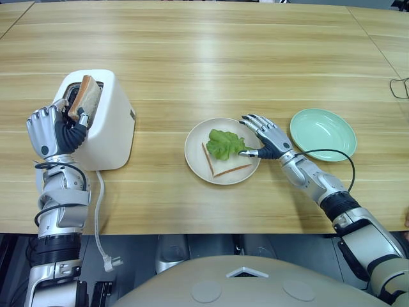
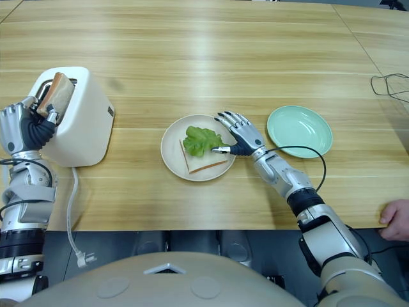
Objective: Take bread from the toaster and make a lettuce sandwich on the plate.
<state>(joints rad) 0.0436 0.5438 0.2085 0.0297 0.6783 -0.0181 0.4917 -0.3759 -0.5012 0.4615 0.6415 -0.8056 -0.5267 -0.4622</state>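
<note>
Fingers (image 1: 42, 121) of the left hand (image 1: 54, 132) are closing on the bread slice (image 1: 86, 96), which stands partly raised in the slot of the white toaster (image 1: 112, 121) at the left of the bench (image 1: 223, 57). The right hand (image 1: 268, 137) holds nothing. Its fingers (image 1: 254, 121) are spread apart over the rim of the plate (image 1: 192, 157), beside the lettuce (image 1: 223, 144) lying on a second slice (image 1: 233, 170). A green dish (image 1: 323, 134) sits near the plate's right.

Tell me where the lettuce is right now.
The lettuce lies on a bread slice on the cream plate, mid-table in the left eye view, with the right hand at its right edge and the green plate beyond.
</note>
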